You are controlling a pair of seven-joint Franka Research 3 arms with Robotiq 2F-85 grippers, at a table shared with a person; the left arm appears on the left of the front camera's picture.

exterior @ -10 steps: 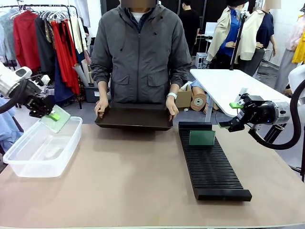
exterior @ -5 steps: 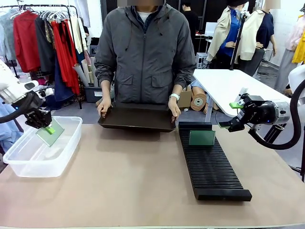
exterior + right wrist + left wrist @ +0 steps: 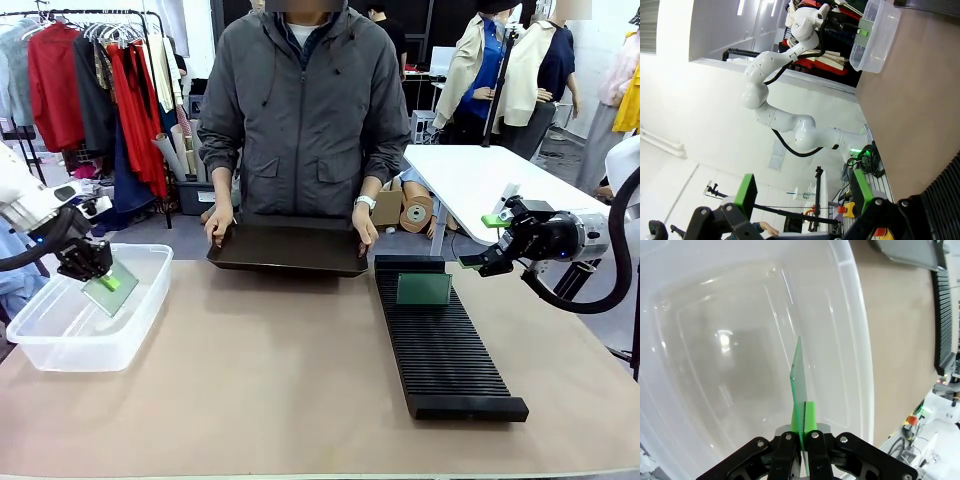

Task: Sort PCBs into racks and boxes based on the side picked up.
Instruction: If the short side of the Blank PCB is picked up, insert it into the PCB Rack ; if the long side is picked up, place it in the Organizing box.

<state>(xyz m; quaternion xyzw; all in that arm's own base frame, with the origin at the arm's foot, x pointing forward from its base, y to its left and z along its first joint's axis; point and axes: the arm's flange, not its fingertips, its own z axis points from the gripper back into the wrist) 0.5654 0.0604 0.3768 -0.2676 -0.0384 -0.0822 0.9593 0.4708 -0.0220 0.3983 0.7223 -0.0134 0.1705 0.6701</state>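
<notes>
From the front camera I have the left gripper point(image 3: 100, 276) at about nine o'clock on the surface point(image 3: 280, 380), lowered into the clear box point(image 3: 60, 345). Its fingers point(image 3: 812, 447) are clenched on a green PCB point(image 3: 110, 288), which hangs tilted inside the box; in the left wrist view the PCB point(image 3: 799, 385) stands edge-on between the green pads above the box's translucent floor, and I cannot tell if its lower edge touches.

The right gripper point(image 3: 484, 240) hovers at about three o'clock, over the surface's right part, fingers point(image 3: 746, 192) spread apart and grasping nothing.

The long black rack point(image 3: 445, 345) lies at roughly four o'clock from the surface's middle, running toward me. A second PCB point(image 3: 424, 288) stands upright in a slot near its far end.

At twelve o'clock a person holds a smooth dark tray point(image 3: 288, 250) by both ends, one hand point(image 3: 218, 228) on each side, its near edge over the surface's far edge.
</notes>
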